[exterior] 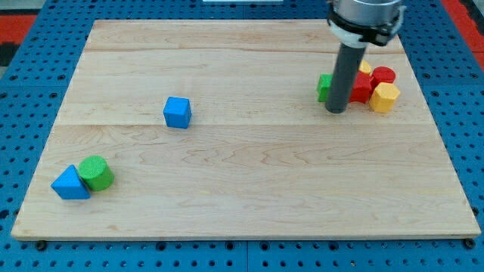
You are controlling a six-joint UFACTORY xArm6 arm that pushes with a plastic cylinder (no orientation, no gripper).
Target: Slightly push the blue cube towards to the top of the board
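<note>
blue triangular block (69, 183) touching green cylinder (96, 172), 7 o'clock corner of surface (249, 196) | blue cube (177, 112) left of centre, alone, well apart from my tip (336, 110), at its 9 o'clock | my tip just beside green block (324, 87), red blocks (363, 88), yellow block (385, 97) at 2 o'clock | no gripper fitted, bare rod only

green block (324, 86) mostly hidden behind rod, shape unclear, red block (362, 88) partly covered, arm cut off at view's top
</note>
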